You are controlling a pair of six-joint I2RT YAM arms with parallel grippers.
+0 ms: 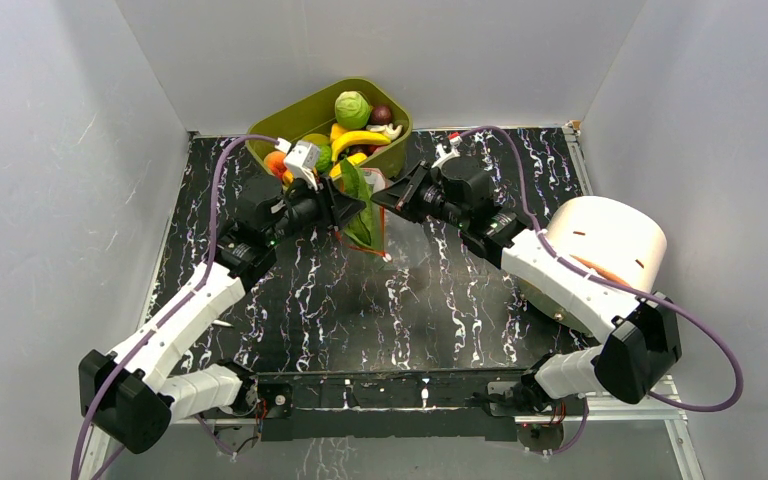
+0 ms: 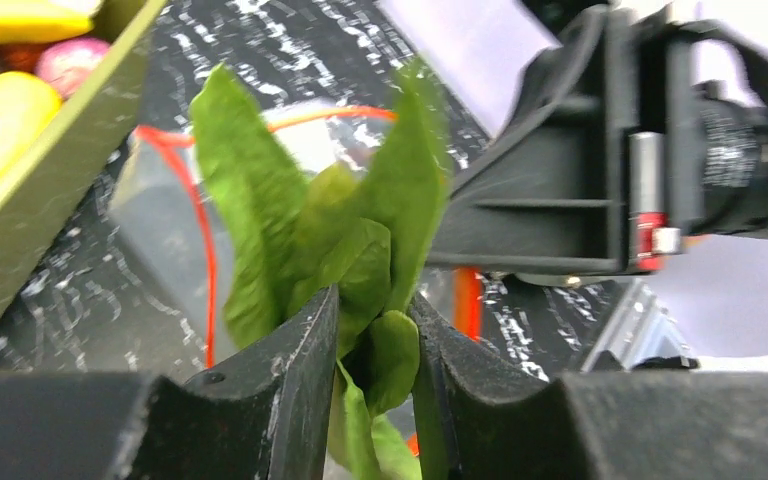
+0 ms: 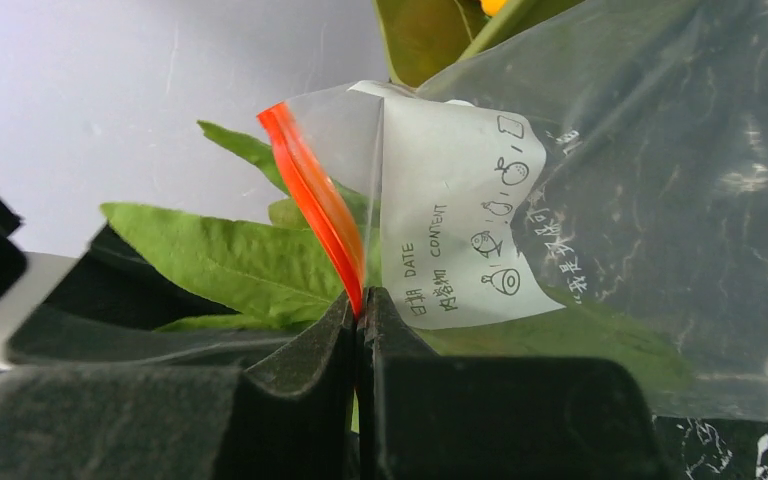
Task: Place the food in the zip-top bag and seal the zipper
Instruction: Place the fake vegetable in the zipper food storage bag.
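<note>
Mid-table, just in front of olive tub (image 1: 300, 110): zip-top bag (image 1: 384, 222) hanging between both arms, mouth turned toward left arm.

- Pinched at the zipper (image 3: 315, 200) by right gripper (image 3: 360, 310), jaws fully closed on the red-orange strip. Probably done to hold the mouth up and steady as a fixed target. White label panel facing the right wrist camera.
- Long green leaf (image 2: 250, 200) clamped partway along its length by left gripper (image 2: 375, 330), jaws narrow around it, blades aimed at the red loop of the mouth. Mid-leaf grip leaves both ends free.
- Leaf tips at or partly past the strip; depth inside: cannot tell.
- Remaining food not bagged: banana (image 1: 360, 139), cabbage (image 1: 352, 107), purple ball (image 1: 381, 114), all sitting in the tub.

Judging early stage: first item going in, zipper unsealed. Risk: floppy leaf folding against the rim, or single-point pinch letting the mouth collapse.
</note>
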